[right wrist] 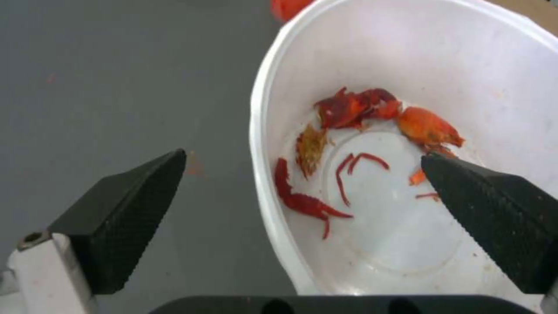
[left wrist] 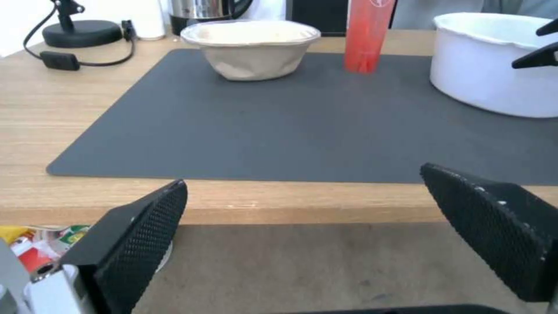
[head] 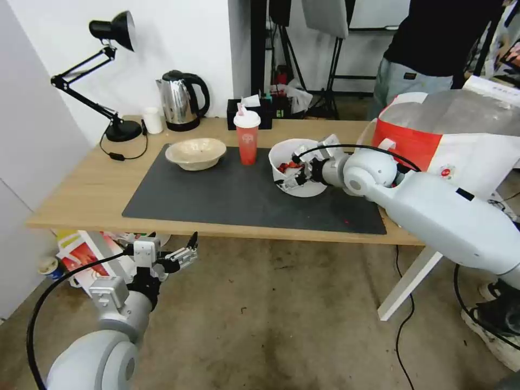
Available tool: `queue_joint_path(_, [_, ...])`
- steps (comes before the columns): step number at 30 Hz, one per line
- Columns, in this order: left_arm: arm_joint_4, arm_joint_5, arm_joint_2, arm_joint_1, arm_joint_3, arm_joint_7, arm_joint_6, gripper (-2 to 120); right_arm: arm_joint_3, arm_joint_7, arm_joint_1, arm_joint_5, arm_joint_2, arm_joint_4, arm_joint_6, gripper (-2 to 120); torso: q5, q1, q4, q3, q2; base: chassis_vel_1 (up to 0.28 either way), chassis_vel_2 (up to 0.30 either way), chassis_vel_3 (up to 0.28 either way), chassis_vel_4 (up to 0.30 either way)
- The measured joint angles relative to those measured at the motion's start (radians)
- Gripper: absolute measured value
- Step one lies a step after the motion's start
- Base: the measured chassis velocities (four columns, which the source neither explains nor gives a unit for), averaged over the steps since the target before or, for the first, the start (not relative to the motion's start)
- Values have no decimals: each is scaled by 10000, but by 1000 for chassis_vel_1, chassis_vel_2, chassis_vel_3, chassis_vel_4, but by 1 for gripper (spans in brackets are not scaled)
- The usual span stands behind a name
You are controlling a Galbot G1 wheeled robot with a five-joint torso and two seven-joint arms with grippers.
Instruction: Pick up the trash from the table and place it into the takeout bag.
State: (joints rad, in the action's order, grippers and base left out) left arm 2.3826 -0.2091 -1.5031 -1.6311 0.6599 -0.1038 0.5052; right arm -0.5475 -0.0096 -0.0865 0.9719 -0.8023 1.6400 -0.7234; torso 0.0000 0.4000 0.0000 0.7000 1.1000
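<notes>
On the dark mat (head: 227, 197) of the table (head: 81, 195) stand a shallow beige bowl (head: 195, 154) (left wrist: 253, 56), a red lidded cup (head: 247, 138) (left wrist: 365, 39) and a white bowl (head: 313, 188) (left wrist: 488, 83) (right wrist: 407, 248) holding red shell scraps (right wrist: 355, 107). My right gripper (head: 292, 172) (right wrist: 302, 157) is open across the white bowl's near rim, one finger inside and one outside over the mat. The takeout bag (head: 433, 138) sits at the table's right end. My left gripper (head: 181, 254) (left wrist: 303, 176) is held open in front of the table's front edge.
A steel kettle (head: 181, 100), a black desk lamp (head: 111, 81), a white cup (head: 153, 120) and a black tissue box (head: 249, 115) line the back of the table. Printed packages (head: 89, 254) lie on the floor under its left end. A white leg (head: 406, 281) slants down at right.
</notes>
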Motion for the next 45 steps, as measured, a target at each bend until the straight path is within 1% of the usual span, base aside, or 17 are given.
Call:
queue_joint_path(5, [7,3,-33,-32,-5,-3,8,100,-182,14,136,63,136,-10,-5,100,0,-1,0,0,-1,0,0,0,0])
queue_joint_path(20, [23,118,-131,-60,-62,-4,10,100,-349,48,123,46,201,-134,-12,100,1,0,1,0,0,0,0,0,0])
queue_joint_path(33, [84,162,-183,-152,-116,16,-62,100,-389,2,67,-75,-6,-555,-12,100,-1,0,0,0,0,0,0,0,0])
queue_joint_path(45, [78,171,-254,-156,-150,68,-184,100,-544,-6,-37,-311,-108,-673,14,100,-2,-1,1,-2,1,0,0,0,0])
